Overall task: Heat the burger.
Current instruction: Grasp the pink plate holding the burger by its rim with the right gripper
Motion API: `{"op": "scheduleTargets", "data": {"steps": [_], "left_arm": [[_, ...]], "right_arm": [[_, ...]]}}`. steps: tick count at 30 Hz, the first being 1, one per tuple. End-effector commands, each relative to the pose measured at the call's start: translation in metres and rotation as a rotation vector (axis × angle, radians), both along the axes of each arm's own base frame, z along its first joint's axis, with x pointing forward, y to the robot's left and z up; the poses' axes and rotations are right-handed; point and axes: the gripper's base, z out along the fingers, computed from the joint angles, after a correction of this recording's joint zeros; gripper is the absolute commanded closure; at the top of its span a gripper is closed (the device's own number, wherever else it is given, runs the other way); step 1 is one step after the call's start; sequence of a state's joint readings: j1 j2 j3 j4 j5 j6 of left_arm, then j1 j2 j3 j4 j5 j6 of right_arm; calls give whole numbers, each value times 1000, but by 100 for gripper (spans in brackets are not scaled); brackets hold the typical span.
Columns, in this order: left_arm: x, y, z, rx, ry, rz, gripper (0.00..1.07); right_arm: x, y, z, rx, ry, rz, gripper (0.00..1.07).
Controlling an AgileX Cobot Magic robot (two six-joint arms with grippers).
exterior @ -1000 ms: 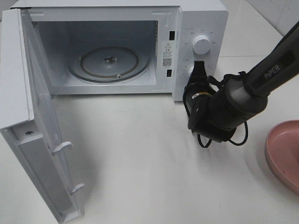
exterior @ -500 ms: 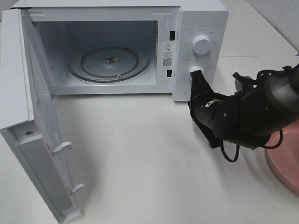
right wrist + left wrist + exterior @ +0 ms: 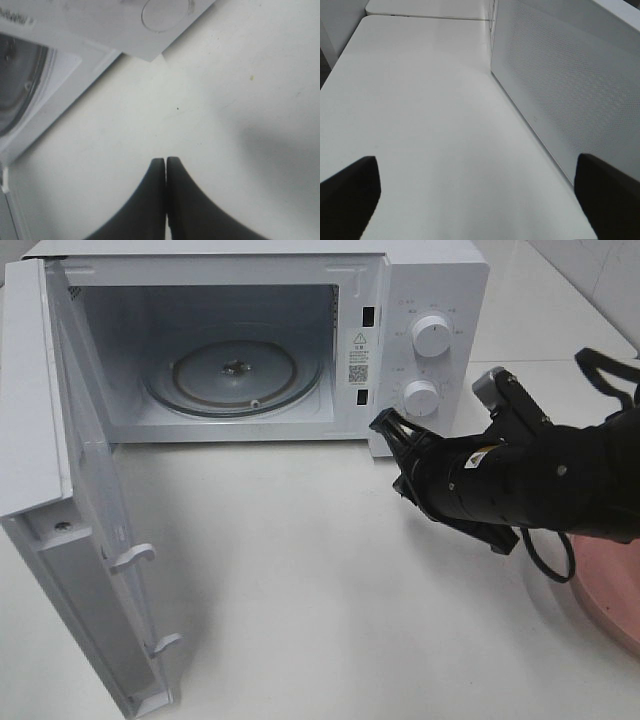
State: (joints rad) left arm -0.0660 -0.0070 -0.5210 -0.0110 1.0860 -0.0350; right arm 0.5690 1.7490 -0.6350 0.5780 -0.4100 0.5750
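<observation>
The burger is out of view in every frame. My right gripper (image 3: 386, 426) is shut with nothing in it and hovers over the table just in front of the microwave's control panel, below the lower knob (image 3: 421, 397). In the right wrist view its fingertips (image 3: 165, 161) press together above the bare tabletop. My left gripper (image 3: 480, 200) is open, its dark fingers (image 3: 350, 195) spread wide over the white table beside the microwave's perforated side wall (image 3: 560, 85). The left arm is not seen in the exterior high view.
The white microwave (image 3: 440, 280) stands at the back, its door (image 3: 90, 570) swung open to the left. A glass turntable (image 3: 235, 375) lies inside. An upper knob (image 3: 431, 335) sits above the lower one. A pink plate (image 3: 610, 615) lies at the right edge.
My right gripper has drawn back from the lower knob, which now shows uncovered. The arm has swung down and to the right, and the gripper stayed shut.
</observation>
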Motion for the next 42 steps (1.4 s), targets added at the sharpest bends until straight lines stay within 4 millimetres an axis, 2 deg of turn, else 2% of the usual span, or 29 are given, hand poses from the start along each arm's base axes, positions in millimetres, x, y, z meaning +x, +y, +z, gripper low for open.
{"op": "scheduleTargets", "data": {"steps": [1,9,13,18,28,29,30,31,32,33,34,35,36,37,38,39,40,42], "left_arm": [[-2,0,0,-6,-29,-2,9],[-2,0,0,-6,-29,-2,9],[-2,0,0,-6,-29,-2,9],[-2,0,0,-6,-29,-2,9],[-2,0,0,-6,-29,-2,9],[-2,0,0,-6,-29,-2,9],[-2,0,0,-6,-29,-2,9],[-2,0,0,-6,-29,-2,9],[-2,0,0,-6,-29,-2,9],[-2,0,0,-6,-29,-2,9],[-2,0,0,-6,-29,-2,9],[-2,0,0,-6,-29,-2,9],[-2,0,0,-6,-29,-2,9],[-2,0,0,-6,-29,-2,9],[-2,0,0,-6,-29,-2,9],[-2,0,0,-6,-29,-2,9],[-2,0,0,-6,-29,-2,9],[-2,0,0,-6,-29,-2,9]], "right_arm": [[-9,-10,10,-147,53,216,107],[-22,-33,25,-291,163,454,106],[-28,-42,30,-344,204,516,105],[-44,-58,41,-509,283,667,103],[-59,-73,44,-641,435,765,97],[-58,-75,44,-673,434,775,91],[-58,-75,44,-673,434,775,91],[-58,-75,44,-687,430,781,85],[-57,-76,44,-707,425,789,70],[-57,-76,44,-707,425,789,70],[-57,-77,44,-716,423,793,52],[-57,-77,44,-717,422,793,44],[-57,-77,44,-717,422,793,44],[-57,-78,44,-725,427,797,23],[-57,-78,44,-725,427,797,23],[-58,-78,44,-732,433,800,16],[-59,-79,44,-734,453,803,5],[-60,-80,45,-738,482,806,5]]}}
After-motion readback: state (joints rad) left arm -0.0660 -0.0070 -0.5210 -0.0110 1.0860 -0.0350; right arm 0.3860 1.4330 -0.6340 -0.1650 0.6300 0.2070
